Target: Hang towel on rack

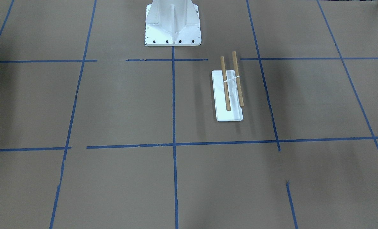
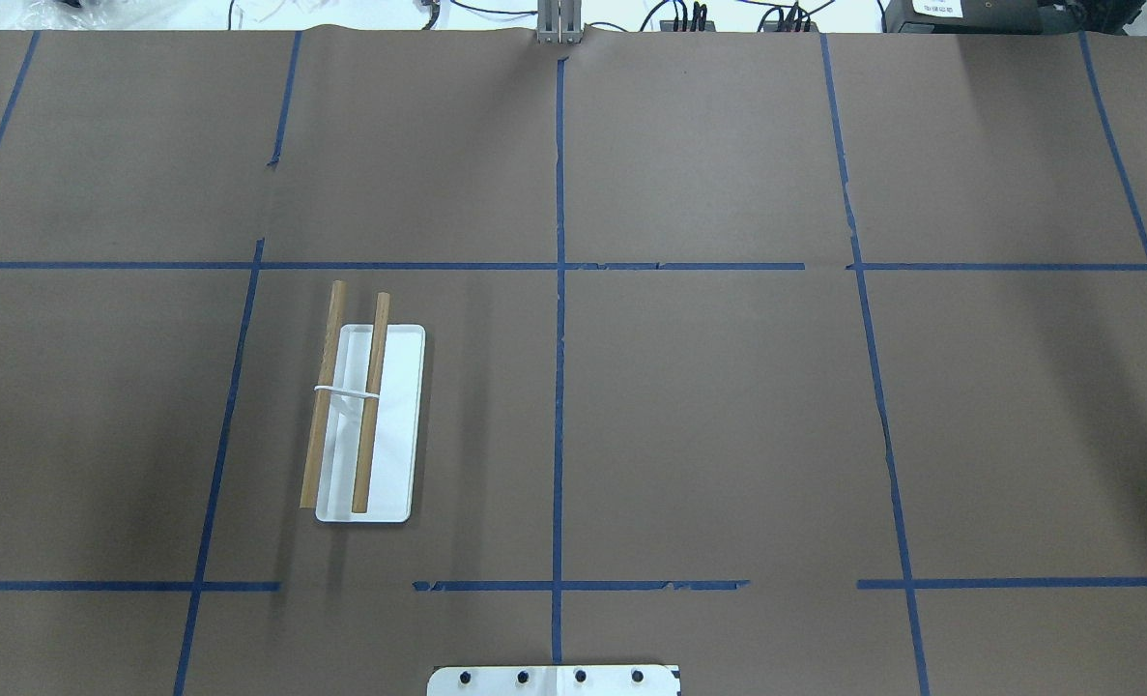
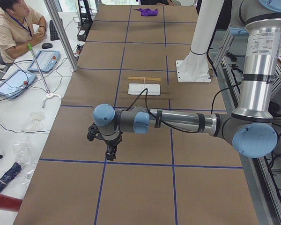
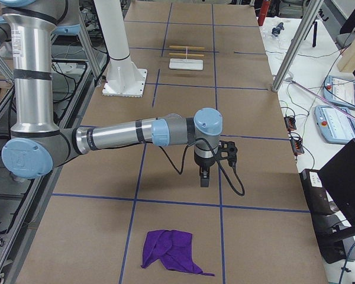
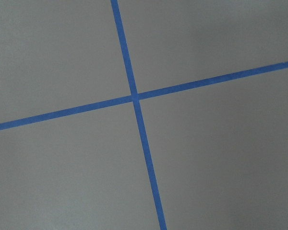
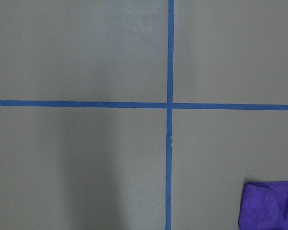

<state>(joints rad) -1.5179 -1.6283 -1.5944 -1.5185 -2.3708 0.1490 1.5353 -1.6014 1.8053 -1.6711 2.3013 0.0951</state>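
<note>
Desk (image 2: 728, 435): brown paper marked with a grid of blue tape (image 2: 559, 387).
Left fingers (image 3: 111, 153): point down above the Desk; we cannot tell whether they are apart or together.
Right fingers (image 4: 203, 179): also point down; we cannot tell their state either.
Towel (image 4: 173, 251): purple, crumpled on the Desk at 7 o'clock from the Right fingers in the right-side view, apart from them.
Rack (image 2: 401, 435): white base carrying two wooden bars (image 2: 372, 401), at 8 o'clock from the Desk's centre in the overhead view.
</note>
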